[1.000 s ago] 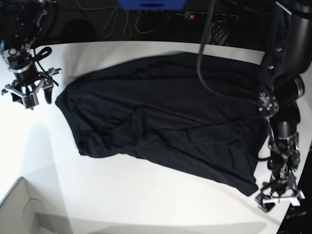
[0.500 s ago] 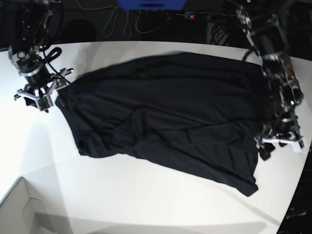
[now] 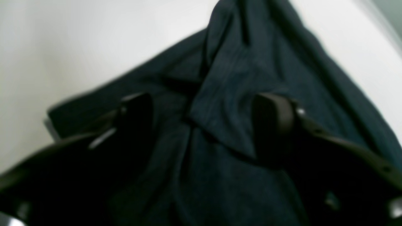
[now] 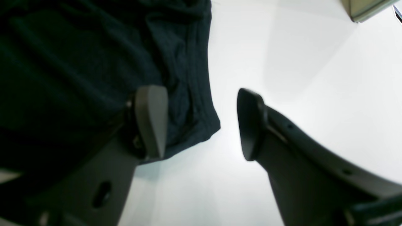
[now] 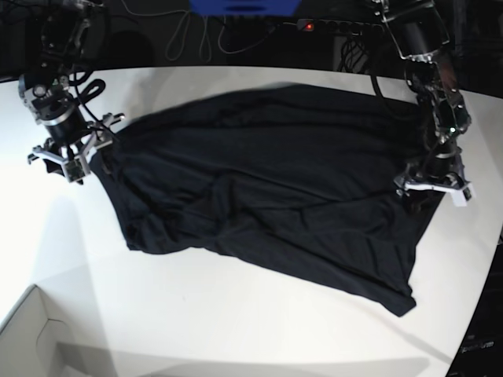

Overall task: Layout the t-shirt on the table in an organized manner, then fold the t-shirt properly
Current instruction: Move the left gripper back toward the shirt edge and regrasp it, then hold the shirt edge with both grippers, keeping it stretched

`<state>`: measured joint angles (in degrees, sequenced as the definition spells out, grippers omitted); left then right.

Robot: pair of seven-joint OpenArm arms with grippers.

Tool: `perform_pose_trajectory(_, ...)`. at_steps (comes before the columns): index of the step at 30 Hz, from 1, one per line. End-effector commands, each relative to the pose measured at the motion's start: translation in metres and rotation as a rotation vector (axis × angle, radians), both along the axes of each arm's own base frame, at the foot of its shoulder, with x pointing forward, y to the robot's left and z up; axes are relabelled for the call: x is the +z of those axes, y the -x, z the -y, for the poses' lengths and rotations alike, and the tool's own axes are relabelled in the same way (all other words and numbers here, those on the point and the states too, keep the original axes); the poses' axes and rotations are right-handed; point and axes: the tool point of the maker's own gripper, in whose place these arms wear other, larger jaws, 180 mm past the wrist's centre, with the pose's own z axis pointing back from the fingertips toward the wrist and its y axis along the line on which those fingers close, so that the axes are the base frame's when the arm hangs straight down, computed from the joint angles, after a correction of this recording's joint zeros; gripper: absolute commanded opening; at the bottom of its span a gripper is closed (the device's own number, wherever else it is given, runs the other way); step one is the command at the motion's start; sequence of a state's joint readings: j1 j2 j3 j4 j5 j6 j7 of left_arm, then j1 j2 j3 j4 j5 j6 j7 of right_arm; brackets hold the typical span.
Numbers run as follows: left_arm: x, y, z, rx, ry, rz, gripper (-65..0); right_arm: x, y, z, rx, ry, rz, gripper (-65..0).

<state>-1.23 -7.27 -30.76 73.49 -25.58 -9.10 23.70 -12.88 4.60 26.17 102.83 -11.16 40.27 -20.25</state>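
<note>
T-shirt [image 5: 267,188] fabric, black and rumpled, spreads over most of the white worktop [image 5: 236,322] in the base view, with the right gripper [image 5: 69,155] at its edge on that view's left and the left gripper [image 5: 431,188] over its edge on that view's right. From the left wrist camera, the left fingers [image 3: 273,125] stand wide apart with a raised fold of the shirt between them, not pinched. From the right wrist camera, the right fingers [image 4: 150,121] gape wide, one over the shirt's corner, the other over bare worktop, holding nothing.
</note>
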Motion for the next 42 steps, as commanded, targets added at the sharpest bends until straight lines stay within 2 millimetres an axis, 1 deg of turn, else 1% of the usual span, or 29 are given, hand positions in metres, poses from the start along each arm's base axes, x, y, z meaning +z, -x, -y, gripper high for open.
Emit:
perform_pose_trajectory(1, 0.023, -0.017, -0.006, 0.004, -0.019, 0.074, -25.5, 0.014, -0.007, 0.000, 0.008, -0.003, 0.054, -29.6)
perform_pose_trajectory(4, 0.014, -0.018, -0.004, 0.004, -0.004, 0.055, -35.1, 0.014, -0.007, 0.001, 0.005, -0.002, 0.055, -29.6)
perform_pose_trajectory(6, 0.018, -0.024, -0.003, 0.002, 0.001, 0.066, -40.2, 0.014, -0.007, 0.001, 0.005, -0.002, 0.055, -29.6)
perform_pose_trajectory(11, 0.020, -0.026, -0.003, 0.002, 0.003, 0.072, -48.6, 0.014, -0.007, 0.001, 0.005, -0.002, 0.055, -29.6)
perform_pose_trajectory(13, 0.022, -0.029, -0.002, 0.002, 0.004, 0.077, -54.5, 0.014, -0.007, 0.001, 0.005, -0.002, 0.055, -29.6)
perform_pose_trajectory(15, 0.027, -0.034, -0.002, 0.002, 0.005, 0.091, -64.1, 0.014, -0.007, 0.001, 0.005, -0.002, 0.055, -29.6)
perform_pose_trajectory(16, 0.027, -0.034, -0.002, 0.000, 0.007, 0.087, -65.0, 0.014, -0.007, 0.001, 0.006, -0.002, 0.054, -29.6)
perform_pose_trajectory(18, 0.027, -0.034, -0.002, 0.000, 0.007, 0.087, -63.9, 0.014, -0.007, 0.001, 0.006, -0.002, 0.054, -29.6)
perform_pose_trajectory(20, 0.027, -0.034, -0.002, 0.000, 0.007, 0.087, -65.0, 0.014, -0.007, 0.001, 0.006, -0.002, 0.054, -29.6)
perform_pose_trajectory(23, 0.028, -0.034, -0.004, 0.008, 0.007, 0.090, -64.4, 0.014, -0.007, 0.001, 0.007, -0.001, 0.054, -29.6)
perform_pose_trajectory(25, 0.030, -0.033, -0.005, 0.010, 0.002, 0.092, -62.2, 0.014, -0.007, 0.001, 0.007, -0.001, 0.054, -29.6)
perform_pose_trajectory(27, 0.029, -0.032, -0.006, 0.012, 0.002, 0.088, -57.5, 0.014, -0.007, 0.001, 0.007, -0.001, 0.054, -29.6)
perform_pose_trajectory(29, 0.022, -0.025, -0.007, 0.012, -0.002, 0.068, -49.5, 0.014, -0.006, 0.001, 0.007, -0.001, 0.053, -29.6)
perform_pose_trajectory(31, 0.019, -0.022, -0.007, 0.012, -0.002, 0.060, -41.4, 0.013, -0.006, 0.001, 0.007, -0.001, 0.051, -29.7)
perform_pose_trajectory(32, 0.018, -0.021, -0.008, 0.014, -0.004, 0.059, -38.5, 0.013, -0.006, 0.001, 0.007, -0.001, 0.051, -29.7)
perform_pose_trajectory(33, 0.016, -0.020, -0.009, 0.018, -0.002, 0.056, -37.1, 0.013, -0.006, 0.001, 0.007, -0.001, 0.051, -29.7)
perform_pose_trajectory(40, 0.014, -0.020, -0.008, 0.018, -0.003, 0.051, -37.0, 0.012, -0.005, 0.001, 0.006, -0.002, 0.048, -29.7)
perform_pose_trajectory(42, 0.006, -0.019, -0.007, 0.019, 0.008, 0.033, -37.0, 0.012, -0.005, 0.001, 0.005, -0.002, 0.048, -29.7)
